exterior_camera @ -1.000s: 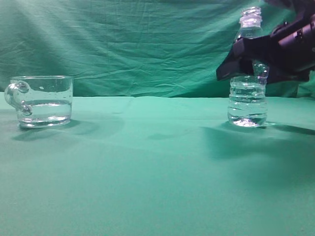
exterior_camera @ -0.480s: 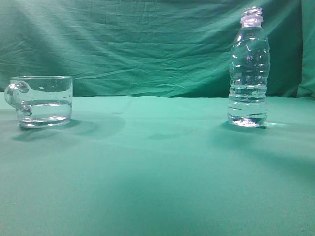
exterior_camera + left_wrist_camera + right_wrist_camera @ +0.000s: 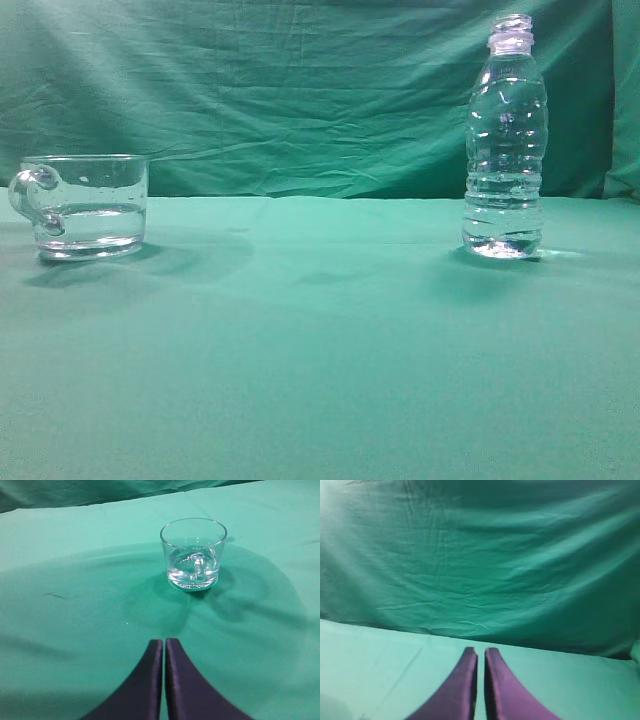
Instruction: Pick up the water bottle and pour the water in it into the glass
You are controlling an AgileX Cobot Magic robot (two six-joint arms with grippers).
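Standing upright on the right of the green tabletop point(image 3: 320, 350) in the exterior view, the water bottle point(image 3: 505, 140) is holding only a little water point(image 3: 503, 222) near its base, while the glass point(image 3: 85, 205) is sitting well apart on the left, partly filled; neither arm is showing here. Looking down in the left wrist view, the left gripper point(image 3: 164, 647) is hovering with jaws closed on nothing, the glass point(image 3: 193, 555) ahead of it. Facing the backdrop in the right wrist view, the right gripper point(image 3: 478, 655) is showing jaws closed and empty, the bottle out of sight. Judging by the layout, pouring seems largely done; any further pour is calling for regrasping the bottle.
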